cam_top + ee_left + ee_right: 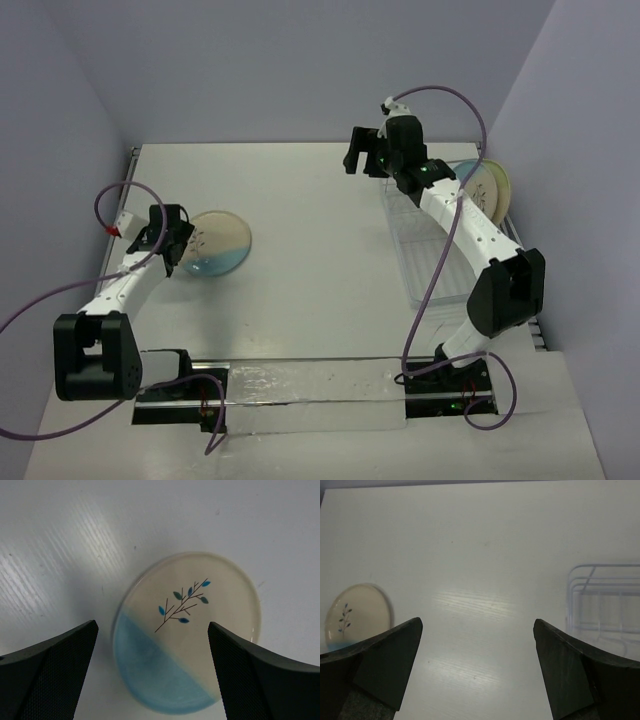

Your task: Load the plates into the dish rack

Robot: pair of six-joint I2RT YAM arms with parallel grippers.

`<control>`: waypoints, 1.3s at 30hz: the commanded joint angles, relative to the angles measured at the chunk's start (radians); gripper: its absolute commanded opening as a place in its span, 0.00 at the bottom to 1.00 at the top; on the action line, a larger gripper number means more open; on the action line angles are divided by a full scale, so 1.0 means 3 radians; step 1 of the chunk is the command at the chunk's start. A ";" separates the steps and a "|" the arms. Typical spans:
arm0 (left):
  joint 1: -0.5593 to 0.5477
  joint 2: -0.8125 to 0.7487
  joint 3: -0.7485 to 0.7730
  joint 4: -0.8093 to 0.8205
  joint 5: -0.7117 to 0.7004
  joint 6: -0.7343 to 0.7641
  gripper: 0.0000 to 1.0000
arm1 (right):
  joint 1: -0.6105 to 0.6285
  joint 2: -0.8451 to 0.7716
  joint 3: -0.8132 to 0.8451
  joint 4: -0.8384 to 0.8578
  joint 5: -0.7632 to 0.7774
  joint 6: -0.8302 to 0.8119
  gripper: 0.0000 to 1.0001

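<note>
Left wrist view: our left tool [151, 630] gapes empty above a blue-and-cream plate [190, 650] flat on the desk [60, 555]. Our right tool [477, 625], likewise spread and empty, hangs near the dish rack [425, 265], where two plates [488, 188] stand.

I saw a white table [310, 250], faintly streaked with glare, and pale lilac walls [300, 60] closing 3 of its sides.

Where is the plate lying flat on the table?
Top view: the plate lies left on the table, beside the open left gripper, far from the dish rack at right.
</note>
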 commanded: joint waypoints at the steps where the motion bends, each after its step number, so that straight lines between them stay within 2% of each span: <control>1: 0.0126 0.0019 -0.0102 0.0026 0.0316 -0.0122 0.99 | 0.0166 -0.0137 -0.0069 0.0390 -0.0058 0.0092 1.00; 10: 0.0235 0.0570 -0.0053 0.0211 0.0548 -0.0153 0.93 | 0.0176 -0.0376 -0.0473 0.0466 0.0103 0.0185 1.00; 11: 0.0239 0.0681 -0.0024 0.0235 0.0593 -0.0134 0.87 | 0.0176 -0.0391 -0.0503 0.0466 0.0099 0.0180 1.00; 15: 0.0230 0.0972 0.0039 0.0304 0.0914 -0.0003 0.43 | 0.0176 -0.0437 -0.0586 0.0466 0.0147 0.0164 1.00; 16: 0.0223 0.1004 0.0023 0.0330 0.0963 0.0006 0.37 | 0.0176 -0.0449 -0.0603 0.0466 0.0179 0.0164 1.00; 19: 0.0207 0.1070 -0.0075 0.0434 0.1083 0.0007 0.27 | 0.0176 -0.0477 -0.0645 0.0466 0.0293 0.0182 1.00; 23: 0.0115 0.1192 -0.0118 0.0540 0.1211 0.0055 0.02 | 0.0172 -0.0482 -0.0668 0.0465 0.0278 0.0212 1.00; 29: -0.0308 0.1216 0.0174 0.0293 0.0849 0.0241 0.00 | 0.0176 -0.0451 -0.0707 0.0468 0.0209 0.0243 1.00; 34: -0.0733 0.1189 0.0293 0.0322 0.0646 0.0503 0.00 | 0.0176 -0.0354 -0.0710 0.0495 0.0067 0.0213 1.00; 39: -0.1126 0.1249 0.0249 0.0578 0.0727 0.0638 0.00 | 0.0222 0.0056 -0.0532 0.0574 -0.0629 0.0236 0.99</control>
